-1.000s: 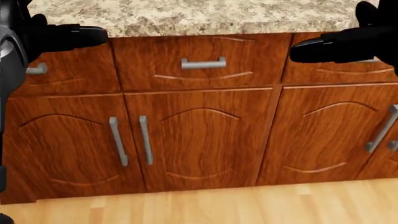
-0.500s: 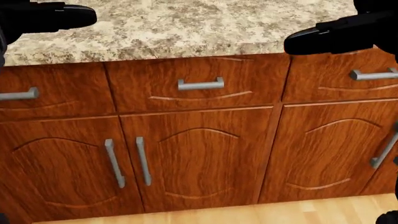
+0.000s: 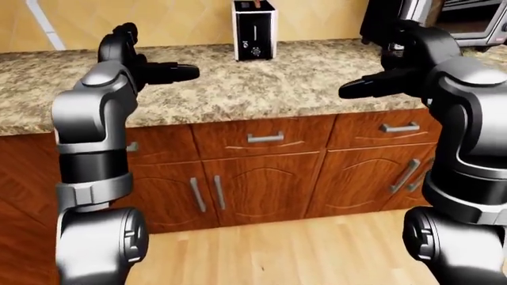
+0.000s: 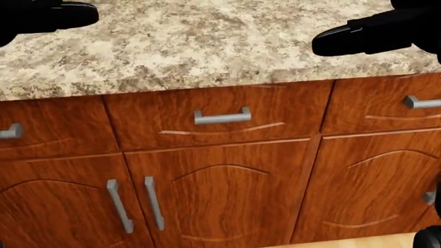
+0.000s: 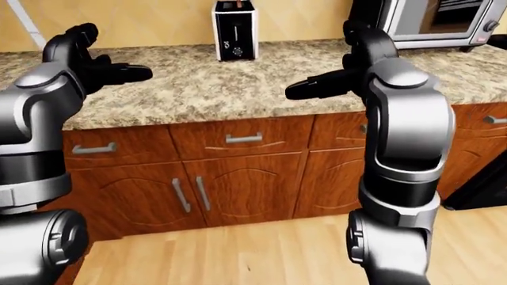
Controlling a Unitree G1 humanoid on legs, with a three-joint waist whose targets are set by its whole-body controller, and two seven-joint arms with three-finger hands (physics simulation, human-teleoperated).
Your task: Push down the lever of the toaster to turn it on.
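Note:
A white and black toaster (image 3: 255,29) stands upright at the far side of the speckled granite counter (image 3: 261,83), against the wall; its dark end with the lever faces me. It also shows in the right-eye view (image 5: 235,29). My left hand (image 3: 154,70) is raised over the counter's left part, fingers stretched out and empty. My right hand (image 3: 378,83) is raised over the counter's right part, fingers stretched out and empty. Both hands are well short of the toaster. In the head view only the fingertips show at the top corners.
A microwave (image 5: 432,21) stands on the counter at the right. Wooden drawers and cabinet doors (image 4: 221,175) with metal handles run below the counter. Light wood floor (image 3: 285,249) lies at my feet. A dark appliance (image 5: 483,190) shows at the far right.
The head view has shifted: the counter now fills more of it and the cabinets sit lower and larger, so the camera has moved closer or tilted up. Both hands stay raised.

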